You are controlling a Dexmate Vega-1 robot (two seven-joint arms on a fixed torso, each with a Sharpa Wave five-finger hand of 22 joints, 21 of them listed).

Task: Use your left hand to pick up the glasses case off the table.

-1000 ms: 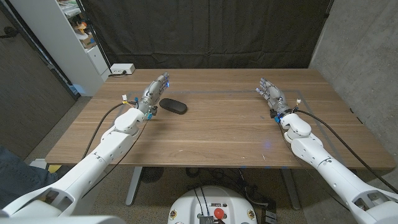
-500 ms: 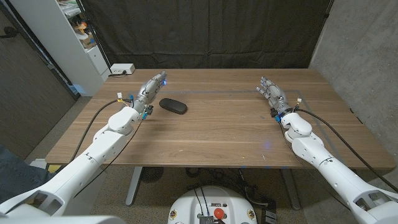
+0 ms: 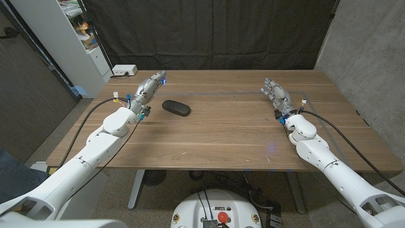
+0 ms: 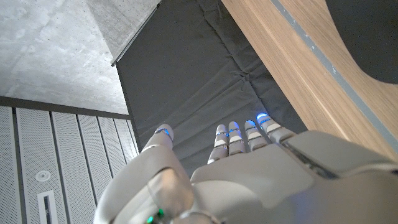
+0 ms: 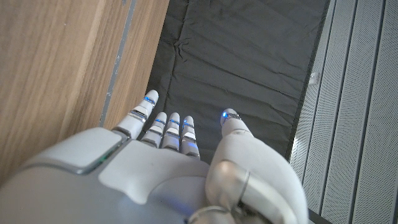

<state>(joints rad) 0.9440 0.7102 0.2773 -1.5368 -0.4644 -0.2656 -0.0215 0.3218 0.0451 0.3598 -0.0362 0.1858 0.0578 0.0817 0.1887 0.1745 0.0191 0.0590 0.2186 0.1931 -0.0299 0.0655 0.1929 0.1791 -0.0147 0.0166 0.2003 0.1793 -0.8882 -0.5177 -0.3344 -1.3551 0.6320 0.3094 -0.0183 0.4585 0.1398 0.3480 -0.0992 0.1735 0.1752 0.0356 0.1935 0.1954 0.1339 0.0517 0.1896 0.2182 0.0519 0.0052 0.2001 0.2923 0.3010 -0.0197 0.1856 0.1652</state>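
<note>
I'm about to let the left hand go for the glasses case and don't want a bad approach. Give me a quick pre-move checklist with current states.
1. Glasses case lies free on the table, nothing on it: ok.
2. Left hand holds nothing, fingers extended: ok.
3. Left hand is at the case: not ok; it sits apart, to the case's left.
4. Path from hand to case is free of objects: ok.
5. Right hand is far from the case: ok.
6. Left hand's height above the table: cannot tell.
</note>
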